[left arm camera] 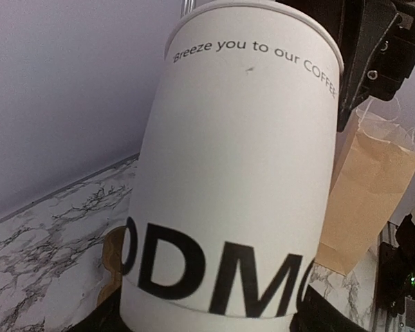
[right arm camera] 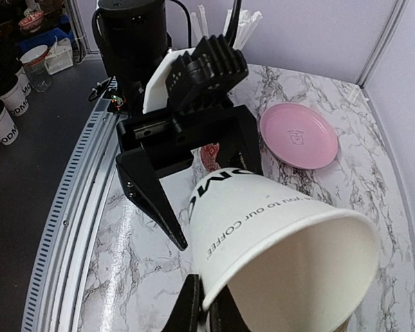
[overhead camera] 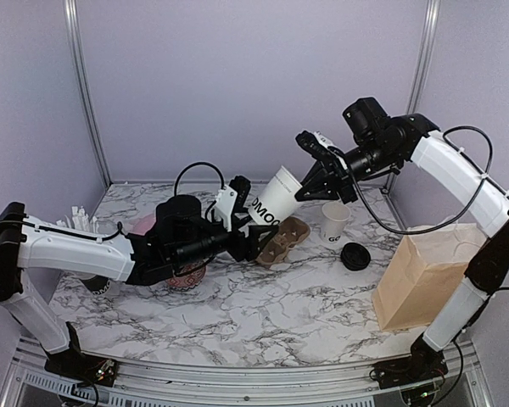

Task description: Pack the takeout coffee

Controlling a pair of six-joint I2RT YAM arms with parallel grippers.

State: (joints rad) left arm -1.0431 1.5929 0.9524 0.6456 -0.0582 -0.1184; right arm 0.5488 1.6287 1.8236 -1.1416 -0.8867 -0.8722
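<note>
A white paper cup with black lettering hangs tilted in the air between both arms, mouth open and without a lid. My left gripper is opening around its base; the cup fills the left wrist view. My right gripper is shut on its rim, pinching the rim's edge in the right wrist view. A second lidless white cup stands upright on the table. A round black lid lies next to it. The brown pulp tray lies under the held cup.
A brown paper bag stands open at the right. A pink plate and a dark cup of white straws sit at the left. A red patterned round item lies under the left arm.
</note>
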